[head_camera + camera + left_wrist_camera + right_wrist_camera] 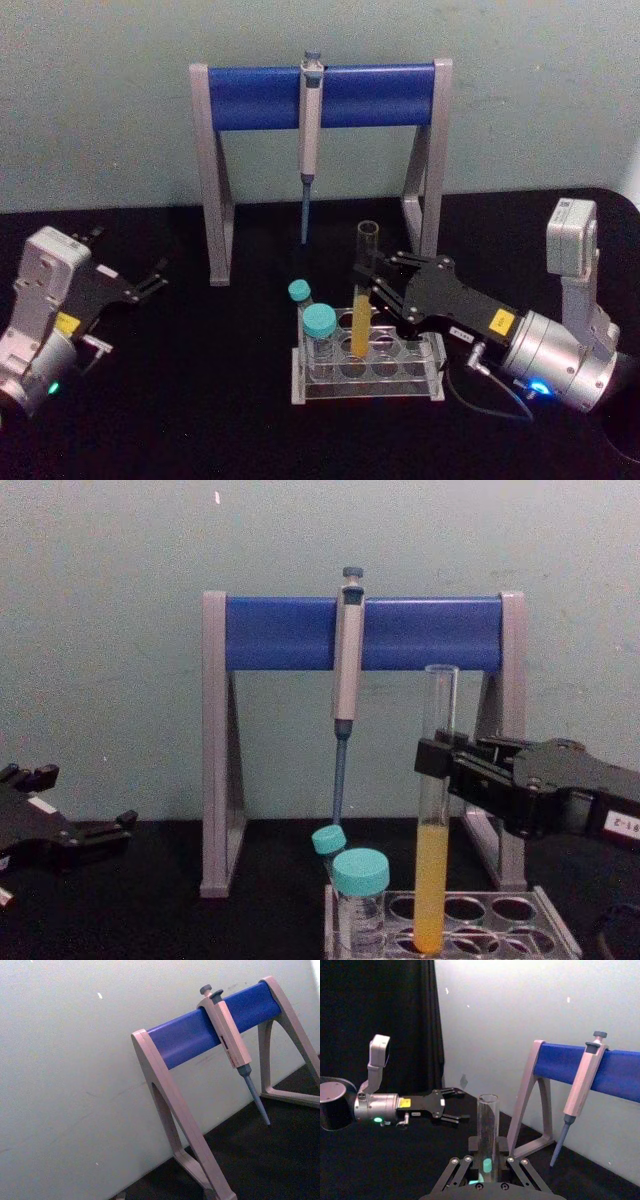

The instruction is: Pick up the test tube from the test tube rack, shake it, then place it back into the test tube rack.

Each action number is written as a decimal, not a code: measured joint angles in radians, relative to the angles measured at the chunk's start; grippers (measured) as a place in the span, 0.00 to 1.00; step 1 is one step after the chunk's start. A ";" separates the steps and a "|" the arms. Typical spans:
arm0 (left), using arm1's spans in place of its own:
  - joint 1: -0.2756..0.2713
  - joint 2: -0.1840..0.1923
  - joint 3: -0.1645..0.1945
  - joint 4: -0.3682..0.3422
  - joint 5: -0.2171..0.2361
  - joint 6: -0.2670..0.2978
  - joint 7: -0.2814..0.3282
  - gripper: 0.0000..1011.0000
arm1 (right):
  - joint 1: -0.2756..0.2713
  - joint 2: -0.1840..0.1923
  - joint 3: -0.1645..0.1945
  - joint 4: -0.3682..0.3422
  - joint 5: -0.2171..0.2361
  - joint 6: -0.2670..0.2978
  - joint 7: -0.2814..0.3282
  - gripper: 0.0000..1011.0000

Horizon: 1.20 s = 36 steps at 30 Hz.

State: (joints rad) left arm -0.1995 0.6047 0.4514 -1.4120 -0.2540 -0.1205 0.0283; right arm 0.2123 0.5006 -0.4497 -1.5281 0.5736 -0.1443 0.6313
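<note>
The test tube is a tall clear tube with yellow-orange liquid in its lower part. It is held upright above the clear test tube rack, its bottom clear of the holes. My right gripper reaches in from the right and is shut on the test tube above the liquid, one finger on each side. In the right wrist view the test tube rises between those fingers. Off to the left my left gripper rests open and holds nothing.
Two teal-capped vials stand in the rack's left end. Behind the rack is a grey-and-blue pipette stand with a grey pipette hanging from its bar. The black table has free room between the rack and the left arm.
</note>
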 joint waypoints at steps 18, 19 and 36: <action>0.000 0.000 0.000 0.000 0.000 0.000 0.000 0.99 | 0.011 -0.028 -0.014 0.062 -0.029 -0.020 0.012 0.21; 0.000 0.000 0.000 0.000 0.000 0.000 0.000 0.99 | 0.011 -0.029 -0.015 0.064 -0.030 -0.020 0.013 0.21; 0.000 0.000 0.000 0.000 0.000 0.000 0.000 0.99 | 0.013 -0.050 -0.028 0.103 -0.047 -0.014 0.013 0.21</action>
State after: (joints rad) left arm -0.1995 0.6047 0.4514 -1.4120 -0.2539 -0.1205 0.0283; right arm 0.2253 0.4506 -0.4774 -1.4251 0.5269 -0.1581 0.6440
